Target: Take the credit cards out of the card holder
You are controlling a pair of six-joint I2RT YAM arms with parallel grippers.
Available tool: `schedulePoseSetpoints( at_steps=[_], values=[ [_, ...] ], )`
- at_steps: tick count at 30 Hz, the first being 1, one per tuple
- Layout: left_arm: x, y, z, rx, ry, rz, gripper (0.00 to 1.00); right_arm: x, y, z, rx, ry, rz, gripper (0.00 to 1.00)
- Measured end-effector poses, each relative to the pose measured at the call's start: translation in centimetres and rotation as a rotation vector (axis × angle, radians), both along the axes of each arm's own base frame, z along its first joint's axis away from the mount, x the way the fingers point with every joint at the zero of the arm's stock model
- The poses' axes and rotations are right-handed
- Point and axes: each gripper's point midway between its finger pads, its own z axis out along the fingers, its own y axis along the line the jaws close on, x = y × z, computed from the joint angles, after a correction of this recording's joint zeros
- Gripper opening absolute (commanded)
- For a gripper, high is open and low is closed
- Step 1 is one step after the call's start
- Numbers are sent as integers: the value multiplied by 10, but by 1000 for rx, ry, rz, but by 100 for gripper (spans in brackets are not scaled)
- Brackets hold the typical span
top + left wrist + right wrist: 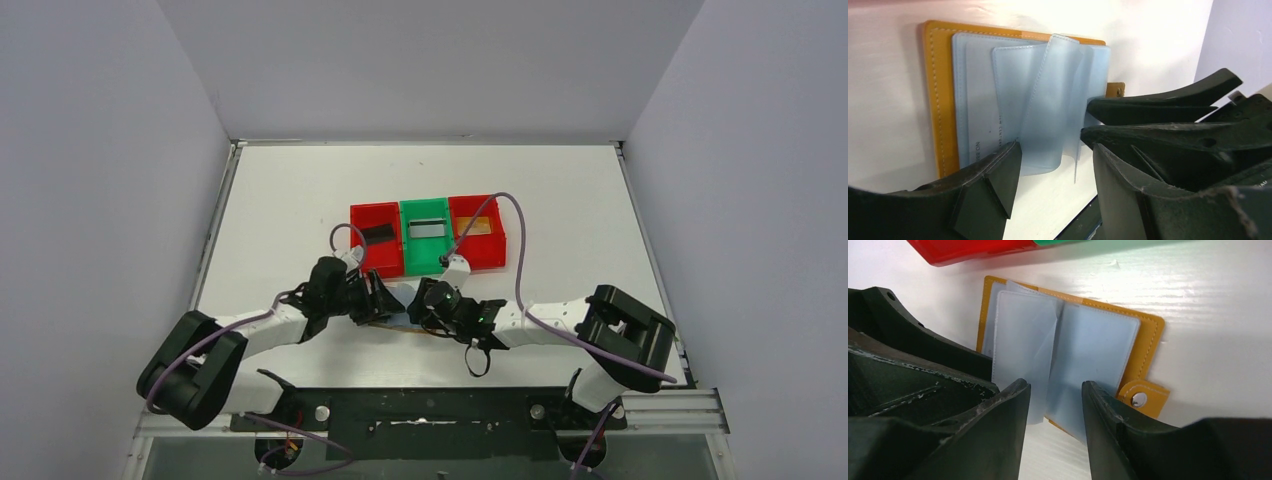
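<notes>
Reaching in low from the left, the left claw [1055, 150], spread either side of the near edge of the pale sleeves and pinching nothing; probably parked there to steady or fan the leaves rather than to pull. Lying flat and open on the white counter [300, 200], between the two claws and just near of the bins: the card holder [1083, 340], orange-tan cover down and blue-grey panels up, leaving the pockets reachable from above. Standing up from the spine, one loose clear sleeve [1053, 90], curling over instead of lying flat. Showing faintly through the panel beneath it in the left wrist view, some print, hinting at a card not yet drawn out. Sticking out close beside the right claw, the little snap tab [1143, 397], unfastened. Reaching in from the right, the right claw [1055, 387], almost tip to tip with the left one, likewise spread and straddling the bottom edge of a sleeve without closing on it; seemingly lined up to nip a leaf or a card edge. Farther back, set touching in a row: a red bin [357, 240] with a dark flat piece inside, a green bin [425, 257] with a pale one, another red bin [482, 257] with an orange-tinted one. Likely drop spots for the cards, kept close for a short carry.
</notes>
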Motion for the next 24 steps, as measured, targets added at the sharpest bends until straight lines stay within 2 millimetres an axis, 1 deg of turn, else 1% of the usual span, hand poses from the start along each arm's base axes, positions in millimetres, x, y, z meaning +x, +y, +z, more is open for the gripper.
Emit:
schedulePoseSetpoints(
  at_steps=[5, 8, 11, 13, 16, 19, 20, 24],
  values=[
    [0, -9, 4, -36, 2, -47, 54, -3, -2, -6, 25, 53, -51, 35],
    [1, -14, 6, -55, 0, -66, 54, -7, -3, -11, 42, 76, -64, 40],
    [-1, -15, 2, -56, 13, -74, 53, -8, -2, -11, 50, 68, -51, 45],
    [-1, -15, 0, -55, 19, -73, 53, -8, 1, -9, 40, 36, -16, 49],
    [0, -14, 0, -56, 23, -67, 51, -9, -2, -11, -2, -22, 31, 55],
    [0, -14, 0, -55, 27, -62, 51, -6, -7, -11, -74, -147, 76, 61],
    [1, -13, -1, -52, 27, -56, 51, -9, -7, -12, -93, -182, 102, 62],
    [3, -12, -1, -48, 25, -44, 51, -36, 9, -6, -135, -353, 283, 64]
  ],
)
